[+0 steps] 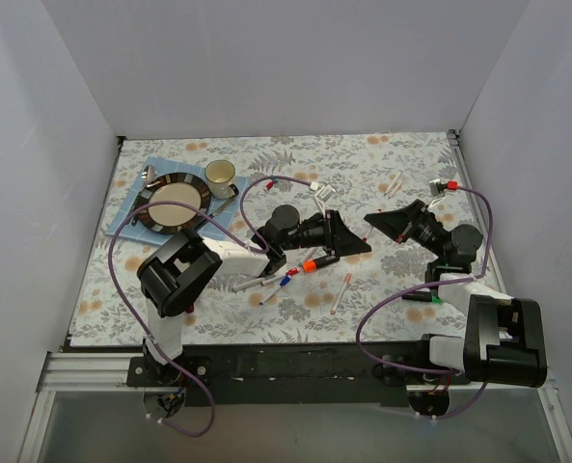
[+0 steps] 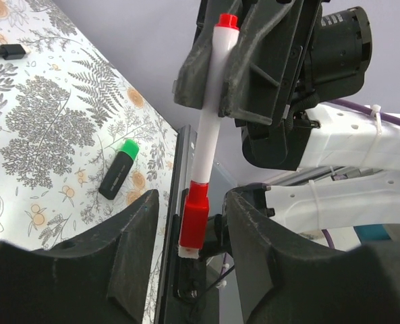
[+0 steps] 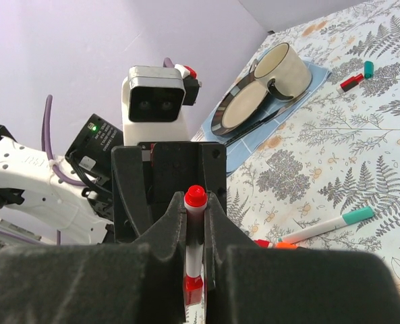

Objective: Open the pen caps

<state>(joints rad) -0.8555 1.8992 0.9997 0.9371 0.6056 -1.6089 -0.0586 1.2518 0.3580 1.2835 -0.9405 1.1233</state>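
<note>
My right gripper (image 3: 195,202) is shut on a thin white pen (image 2: 210,115) and holds it above the table. The pen has a red end plug (image 3: 195,196) and a red cap (image 2: 194,216). My left gripper (image 2: 191,200) is open, with the red cap between its fingers and a gap on each side. In the top view the left gripper (image 1: 355,238) and the right gripper (image 1: 380,224) meet nose to nose at mid-table, and the pen is hidden between them. A black marker with a green cap (image 2: 127,148) lies on the table.
Several pens and markers lie near the grippers: an orange-capped marker (image 1: 314,262), red and blue ones (image 1: 286,280), a teal-capped white pen (image 3: 328,226). A plate (image 1: 175,203) and cup (image 1: 220,176) sit on a blue mat at the back left. White walls enclose the table.
</note>
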